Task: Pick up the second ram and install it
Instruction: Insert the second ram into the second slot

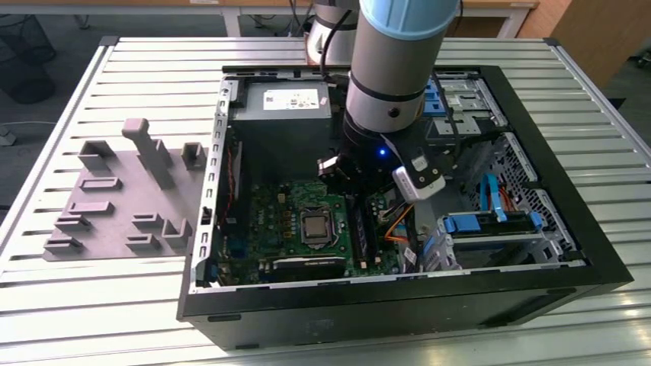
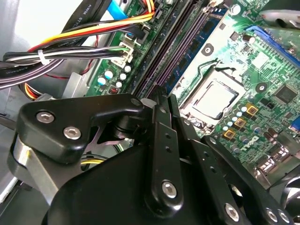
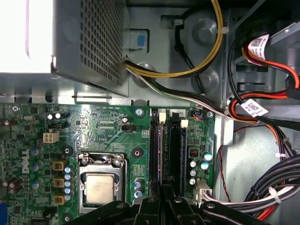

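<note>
Exterior view: the arm reaches down into the open computer case [image 1: 600,263], and the gripper [image 1: 351,177] sits low over the motherboard [image 1: 280,221], just beside the CPU socket [image 1: 316,227] on the side toward the exterior view's right. The grey fixture plate [image 1: 122,198] lies on the table outside the case, well apart from the gripper; no memory stick is visible on its upright blocks.

Second wrist view: the gripper [image 2: 161,101] has its fingers [image 2: 159,140] drawn close together, with the tips directly over the memory slots [image 2: 176,51] beside the CPU socket [image 2: 211,98]. A thin dark edge, probably the second ram [image 2: 165,110], runs between the fingertips in line with the slots (the linkage hides most of it).

First wrist view: the memory slots [image 3: 168,145] run straight up from the fingertips of the gripper [image 3: 161,190], next to the CPU socket [image 3: 101,185]. A stick already appears seated in one slot.

Judgement: pickup is done; the jaws are nearly closed, apparently clamped on the stick. Whether it is fully seated cannot be told.
</note>
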Robot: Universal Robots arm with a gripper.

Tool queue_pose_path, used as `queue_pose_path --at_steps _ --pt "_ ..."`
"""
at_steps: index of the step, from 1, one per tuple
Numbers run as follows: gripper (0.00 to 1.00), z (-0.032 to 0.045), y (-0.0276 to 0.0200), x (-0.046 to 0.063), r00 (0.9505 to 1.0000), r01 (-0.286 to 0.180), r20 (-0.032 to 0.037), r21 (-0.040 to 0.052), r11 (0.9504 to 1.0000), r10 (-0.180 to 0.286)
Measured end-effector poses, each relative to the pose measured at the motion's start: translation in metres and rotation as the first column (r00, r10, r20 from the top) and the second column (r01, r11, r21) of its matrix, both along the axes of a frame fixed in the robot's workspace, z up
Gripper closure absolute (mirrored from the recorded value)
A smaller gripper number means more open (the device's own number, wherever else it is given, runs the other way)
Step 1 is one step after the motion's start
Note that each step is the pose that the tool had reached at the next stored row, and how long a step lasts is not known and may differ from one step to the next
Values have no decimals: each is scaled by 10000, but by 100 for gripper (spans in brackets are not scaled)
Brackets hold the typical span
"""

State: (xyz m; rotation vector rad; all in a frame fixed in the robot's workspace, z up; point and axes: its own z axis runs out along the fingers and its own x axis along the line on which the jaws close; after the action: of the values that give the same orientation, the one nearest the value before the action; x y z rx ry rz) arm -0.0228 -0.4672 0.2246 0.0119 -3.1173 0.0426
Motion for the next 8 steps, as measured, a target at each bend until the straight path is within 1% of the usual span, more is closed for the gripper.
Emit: queue_pose_path --at_steps 8 --pt "86 -36 -5 -1 10000 -2 -1 7 10000 2"
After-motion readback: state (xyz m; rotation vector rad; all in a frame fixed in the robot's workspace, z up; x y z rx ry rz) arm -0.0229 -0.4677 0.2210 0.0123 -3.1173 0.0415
